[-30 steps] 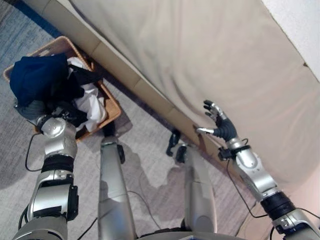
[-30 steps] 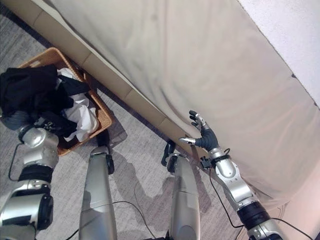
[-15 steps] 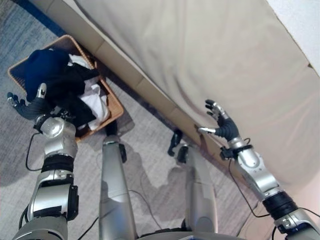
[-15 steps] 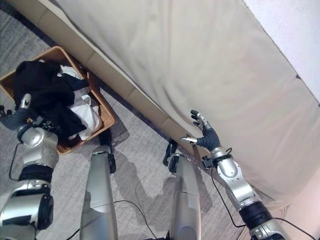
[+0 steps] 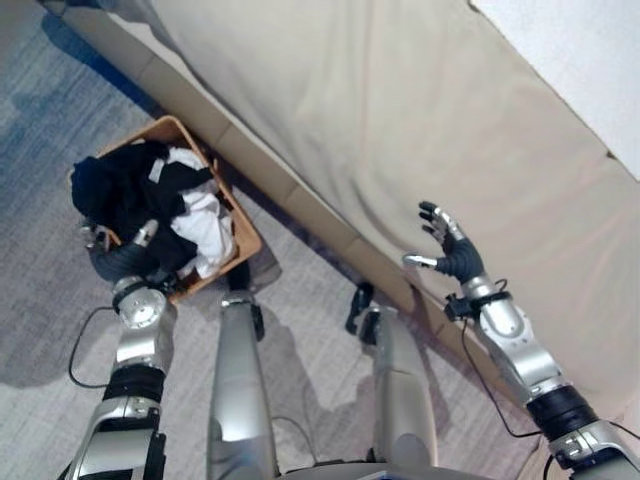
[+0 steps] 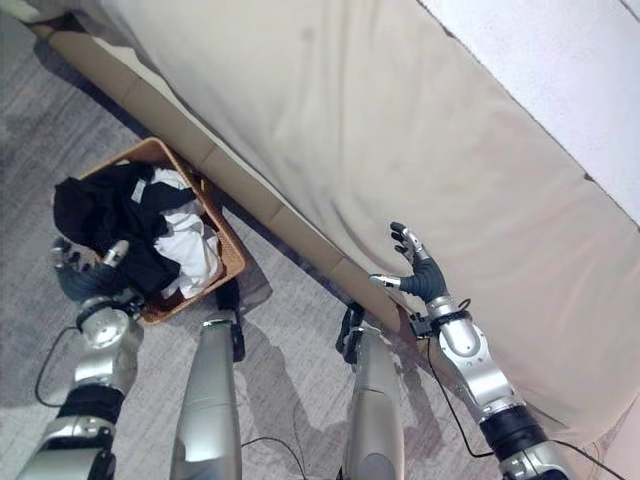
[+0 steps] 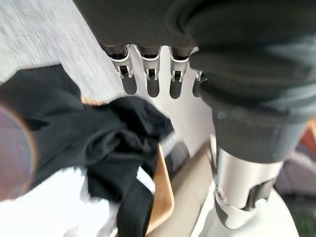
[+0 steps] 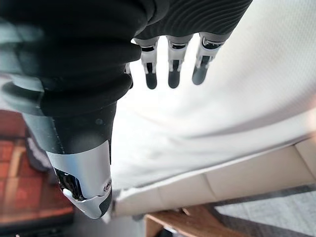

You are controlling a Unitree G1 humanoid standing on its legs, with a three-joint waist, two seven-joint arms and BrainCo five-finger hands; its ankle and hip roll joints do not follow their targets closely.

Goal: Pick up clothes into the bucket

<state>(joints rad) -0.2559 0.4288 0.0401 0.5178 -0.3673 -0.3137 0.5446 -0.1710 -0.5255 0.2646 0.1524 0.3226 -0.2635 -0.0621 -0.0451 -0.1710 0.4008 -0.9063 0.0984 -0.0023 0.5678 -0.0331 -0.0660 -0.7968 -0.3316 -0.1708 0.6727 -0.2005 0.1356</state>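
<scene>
A brown wicker basket (image 5: pixel 245 237) stands on the grey carpet against the bed's base. Dark clothes (image 5: pixel 120 185) are heaped in it over white cloth (image 5: pixel 205 225); the dark cloth (image 7: pixel 98 143) and the basket rim (image 7: pixel 163 197) also appear in the left wrist view. My left hand (image 5: pixel 125 255) hovers at the basket's near edge, open, fingers (image 7: pixel 153 81) straight and holding nothing. My right hand (image 5: pixel 448 250) is raised over the bed's edge, open and empty, fingers (image 8: pixel 170 66) spread toward the beige cover.
A long beige-covered bed (image 5: pixel 400 120) runs diagonally across the scene, with a white wall (image 5: pixel 580 60) behind it at the upper right. Grey carpet (image 5: pixel 50 200) lies to the left of the basket.
The camera has shifted, so the basket sits further right and lower. My left hand has drawn back from the dark clothes, which now rest in the basket. The right hand stays raised.
</scene>
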